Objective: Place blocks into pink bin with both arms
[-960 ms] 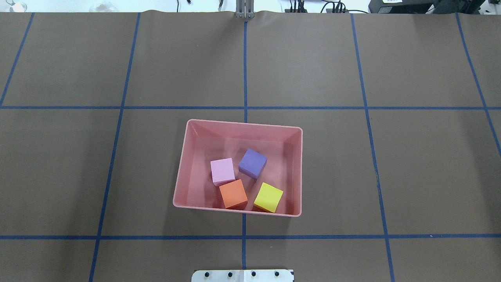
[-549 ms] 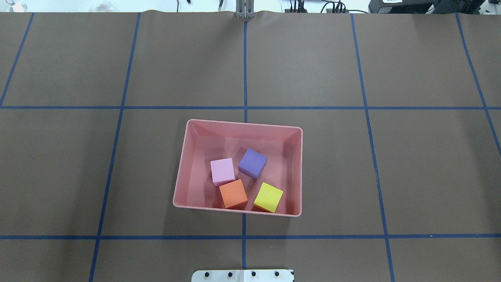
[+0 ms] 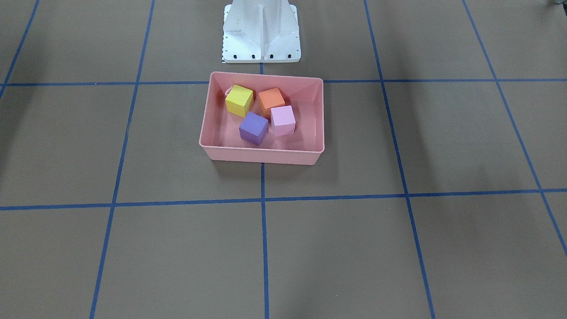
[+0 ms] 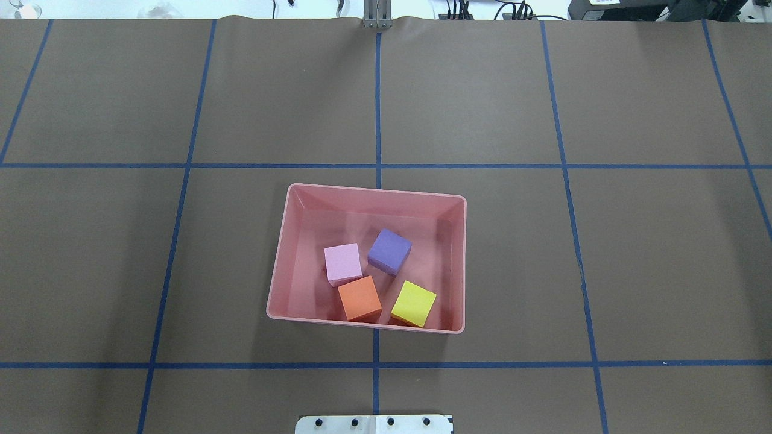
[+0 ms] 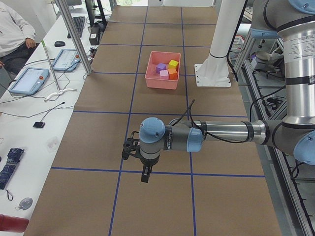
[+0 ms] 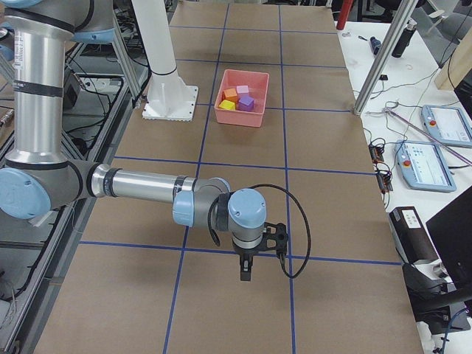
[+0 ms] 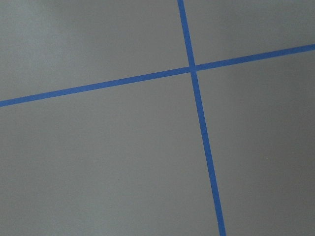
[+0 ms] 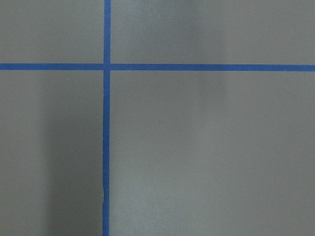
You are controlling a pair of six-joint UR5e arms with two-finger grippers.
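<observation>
The pink bin (image 4: 278, 253) sits near the table's middle, also in the front view (image 3: 261, 155). Inside it lie the yellow block (image 4: 414, 304), the orange block (image 4: 359, 298), the light pink block (image 4: 343, 263) and the purple block (image 4: 389, 251), close together and each resting on the bin's floor. My left gripper (image 5: 145, 176) hangs over the bare table far from the bin, in the exterior left view only. My right gripper (image 6: 245, 274) hangs likewise in the exterior right view only. I cannot tell whether either is open or shut. Both wrist views show only brown table and blue tape.
The white pedestal base (image 3: 261, 31) stands just behind the bin on the robot's side. Blue tape lines grid the brown table. A metal post (image 5: 74, 37) and a side table with tablets (image 5: 29, 78) stand on the operators' side, where a person (image 5: 12, 29) sits.
</observation>
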